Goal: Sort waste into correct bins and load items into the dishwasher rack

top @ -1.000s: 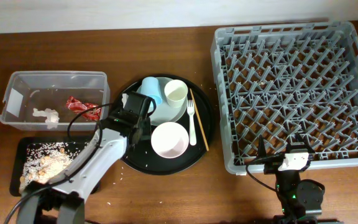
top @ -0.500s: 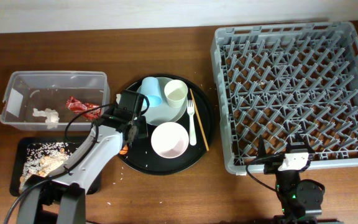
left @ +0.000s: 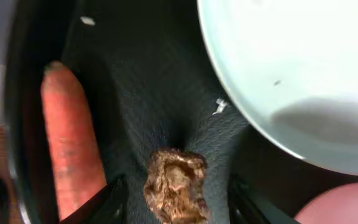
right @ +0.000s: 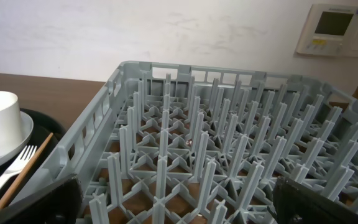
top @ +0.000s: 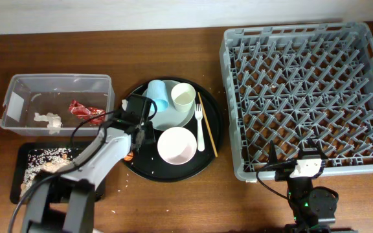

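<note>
In the left wrist view a small brown lump (left: 176,183) lies on the round black tray (left: 135,93), and my left gripper (left: 176,202) is open with a finger on each side of it, gaps on both. An orange carrot (left: 70,143) lies just left of it, the pale plate (left: 297,74) to its right. Overhead, the left gripper (top: 135,134) hangs over the tray's left edge. The plate (top: 173,118) carries a blue cup (top: 157,94) and a cream cup (top: 182,96); a white bowl (top: 177,145), fork (top: 200,126) and stick (top: 207,124) lie nearby. My right gripper (right: 179,199) is open, empty, by the grey rack (top: 306,90).
A clear tub (top: 57,83) at the left holds a red wrapper (top: 86,111) and white tissue (top: 48,120). In front of it a shallow black tray (top: 22,152) holds rice-like scraps (top: 44,166). My left arm crosses that tray.
My left arm has come down a little, its gripper still over the round tray's left edge. The right arm has not moved.
</note>
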Action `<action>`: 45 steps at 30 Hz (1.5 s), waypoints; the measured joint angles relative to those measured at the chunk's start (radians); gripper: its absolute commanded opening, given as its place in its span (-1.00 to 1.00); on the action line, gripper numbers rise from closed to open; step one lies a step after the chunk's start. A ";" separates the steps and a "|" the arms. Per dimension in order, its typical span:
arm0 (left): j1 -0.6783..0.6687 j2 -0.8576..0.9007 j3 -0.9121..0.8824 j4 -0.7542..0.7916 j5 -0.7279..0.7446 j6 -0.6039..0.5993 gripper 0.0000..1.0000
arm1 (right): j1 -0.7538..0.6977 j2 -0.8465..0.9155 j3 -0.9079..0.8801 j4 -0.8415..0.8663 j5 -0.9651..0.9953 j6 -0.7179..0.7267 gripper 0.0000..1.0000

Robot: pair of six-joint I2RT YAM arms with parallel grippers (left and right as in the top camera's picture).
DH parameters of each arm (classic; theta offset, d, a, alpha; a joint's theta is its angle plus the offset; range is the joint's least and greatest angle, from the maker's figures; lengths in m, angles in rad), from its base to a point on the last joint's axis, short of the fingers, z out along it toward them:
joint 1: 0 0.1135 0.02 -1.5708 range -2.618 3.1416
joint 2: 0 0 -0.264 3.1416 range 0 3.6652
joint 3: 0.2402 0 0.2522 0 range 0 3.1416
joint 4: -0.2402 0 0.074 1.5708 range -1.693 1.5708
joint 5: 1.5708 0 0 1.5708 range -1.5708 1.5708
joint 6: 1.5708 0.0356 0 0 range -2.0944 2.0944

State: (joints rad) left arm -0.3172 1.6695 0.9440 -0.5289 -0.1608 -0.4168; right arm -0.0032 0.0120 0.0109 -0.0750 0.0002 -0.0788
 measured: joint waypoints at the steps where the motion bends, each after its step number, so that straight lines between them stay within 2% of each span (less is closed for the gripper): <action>1: 0.000 0.016 -0.003 0.007 0.000 0.000 0.01 | 0.000 0.000 0.000 0.000 0.000 0.001 0.97; 9: 0.000 0.031 -0.005 0.018 0.000 0.000 -0.02 | 0.000 0.000 0.000 0.000 0.000 0.000 0.98; 12: 0.000 0.073 -0.006 0.035 0.001 -0.001 -0.20 | 0.000 0.000 0.000 0.000 0.000 0.000 0.97; 19: 0.000 0.072 -0.005 0.044 0.001 -0.010 -0.30 | 0.000 0.000 0.000 0.000 0.000 0.000 0.97; 21: 0.000 0.019 -0.006 0.023 0.001 -0.011 -0.30 | 0.000 0.000 0.000 0.000 0.000 0.001 0.97; 25: 0.003 -0.197 -0.005 -0.099 0.004 -0.011 -0.30 | 0.000 0.000 0.000 0.000 0.000 0.000 0.97; 28: 0.118 -0.300 -0.005 -0.225 0.006 -0.011 -0.31 | 0.000 0.000 0.000 0.000 0.000 0.000 0.97; 30: 0.225 -0.314 -0.005 -0.282 -0.007 -0.011 -0.32 | 0.000 0.000 0.000 0.000 0.000 0.000 0.97; 31: 0.291 -0.314 -0.005 -0.317 -0.016 -0.011 -0.40 | 0.000 0.000 0.000 0.000 0.000 0.001 0.97; 33: 0.401 -0.314 -0.006 -0.321 -0.031 -0.013 -0.40 | 0.000 0.000 0.000 0.000 0.000 0.000 0.97; 34: 0.438 -0.314 -0.010 -0.320 -0.032 -0.014 -0.37 | 0.000 0.000 0.000 0.000 0.000 0.000 0.97; 35: 0.473 -0.315 -0.037 -0.300 -0.032 -0.014 -0.16 | 0.000 0.000 0.000 0.000 0.000 0.001 0.98; 37: 0.517 -0.318 -0.111 -0.238 -0.034 -0.015 0.02 | 0.000 0.000 0.000 0.000 0.000 0.000 0.97; 39: 0.561 -0.318 -0.171 -0.207 -0.034 -0.018 0.59 | 0.000 0.000 0.000 0.000 0.000 0.000 0.97; 45: 0.611 -0.318 -0.175 -0.238 -0.034 -0.018 0.52 | 0.000 0.000 0.000 0.000 0.000 0.001 0.97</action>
State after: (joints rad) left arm 0.2939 1.3518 0.7692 -0.7673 -0.1951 -0.4347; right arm -0.0029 0.0120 0.0109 -0.0750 0.0002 -0.0780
